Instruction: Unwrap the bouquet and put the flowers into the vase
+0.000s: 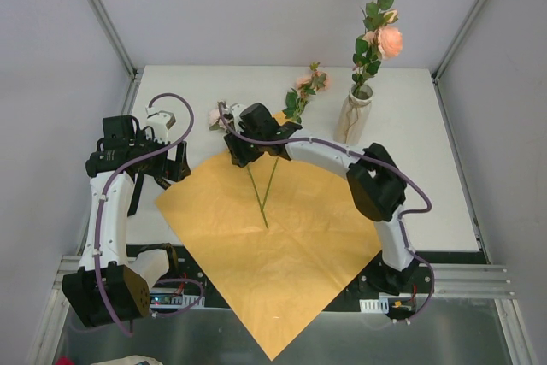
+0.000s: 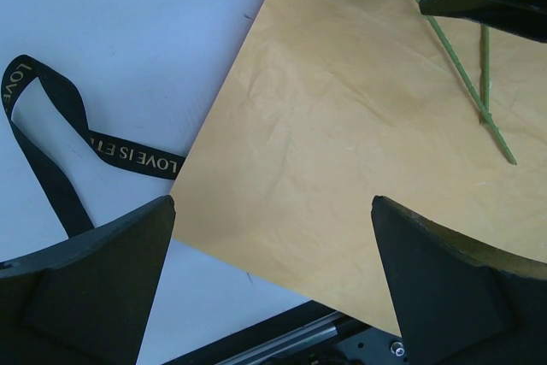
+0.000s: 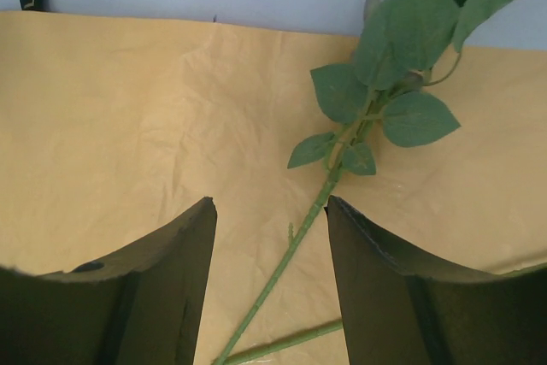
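Rose stems [image 3: 291, 254] flat on opened orange paper [image 1: 273, 279], straddled by parted right fingers [image 3: 171, 271] for pickup; left fingers [image 2: 102, 271] spread wide.

White table [image 1: 427, 168], orange paper sheet [image 1: 273, 254] spread flat, black ribbon [image 2: 128, 156] beside it, vase [image 1: 353, 117] upright, loose rose [image 1: 297, 102]

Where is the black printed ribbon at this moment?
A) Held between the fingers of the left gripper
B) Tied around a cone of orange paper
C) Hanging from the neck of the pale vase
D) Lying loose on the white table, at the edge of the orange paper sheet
D: the black printed ribbon lies untied on the white table, one end meeting the edge of the flat orange paper sheet, and nothing holds it.
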Robot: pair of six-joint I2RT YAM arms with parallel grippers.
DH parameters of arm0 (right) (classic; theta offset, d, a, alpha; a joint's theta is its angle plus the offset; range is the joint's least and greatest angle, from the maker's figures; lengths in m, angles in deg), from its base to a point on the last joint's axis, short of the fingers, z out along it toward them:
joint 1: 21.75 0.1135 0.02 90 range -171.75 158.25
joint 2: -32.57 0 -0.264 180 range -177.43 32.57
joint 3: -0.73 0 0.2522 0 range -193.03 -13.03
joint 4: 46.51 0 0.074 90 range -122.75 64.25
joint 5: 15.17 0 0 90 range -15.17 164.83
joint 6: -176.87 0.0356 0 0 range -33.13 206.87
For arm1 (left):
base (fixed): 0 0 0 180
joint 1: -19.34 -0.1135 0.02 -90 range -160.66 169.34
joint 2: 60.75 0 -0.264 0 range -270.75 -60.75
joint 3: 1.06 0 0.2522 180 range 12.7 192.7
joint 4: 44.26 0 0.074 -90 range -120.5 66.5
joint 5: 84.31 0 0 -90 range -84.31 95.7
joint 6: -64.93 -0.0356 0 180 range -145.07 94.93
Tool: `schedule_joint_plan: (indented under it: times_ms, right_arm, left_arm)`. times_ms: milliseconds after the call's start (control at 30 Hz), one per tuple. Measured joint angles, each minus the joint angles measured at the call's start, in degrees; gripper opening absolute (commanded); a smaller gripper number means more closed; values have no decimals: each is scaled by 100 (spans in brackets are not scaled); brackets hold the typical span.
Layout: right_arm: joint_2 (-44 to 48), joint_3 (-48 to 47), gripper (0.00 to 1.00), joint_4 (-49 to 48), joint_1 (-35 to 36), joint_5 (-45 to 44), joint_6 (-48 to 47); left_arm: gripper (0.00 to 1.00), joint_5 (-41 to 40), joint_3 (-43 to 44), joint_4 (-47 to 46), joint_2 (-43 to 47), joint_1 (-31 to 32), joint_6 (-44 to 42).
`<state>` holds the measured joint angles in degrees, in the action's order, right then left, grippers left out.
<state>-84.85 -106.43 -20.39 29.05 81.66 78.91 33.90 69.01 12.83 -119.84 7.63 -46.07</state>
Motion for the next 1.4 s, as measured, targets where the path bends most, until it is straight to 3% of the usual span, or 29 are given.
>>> schedule_joint_plan:
  times_ms: [400, 667, 767, 800, 833, 1000, 1233, 1400]
  right_arm:
    - [-1058, -1266, 57, 555, -122, 90, -321]
    - [-1499, -1405, 54, 785, -157, -63, -424]
    - [-1615, -1421, 41, 800, -160, -74, -420]
    - [-1628, -1453, 27, 802, -160, -79, -417]
    - [-1637, -1480, 20, 800, -160, -81, -407]
    - [-1641, -1495, 3, 763, -188, -131, -247]
    - [-1532, -1384, 1, 501, -229, -326, -144]
    - [-695, -949, 1, 280, -365, -411, -31]
  left_arm:
    - [99, 7, 0, 0, -4, 0, -4]
    - [99, 9, 0, 0, -9, 0, -15]
    - [99, 7, 0, 0, -17, 0, -52]
    - [99, 9, 0, 2, -20, 0, -59]
    - [99, 9, 0, 0, -20, 0, -66]
    - [99, 9, -2, 2, -20, 0, -68]
    - [99, -20, -31, 9, 7, 0, -68]
    - [99, -31, -35, 66, 103, 0, -68]
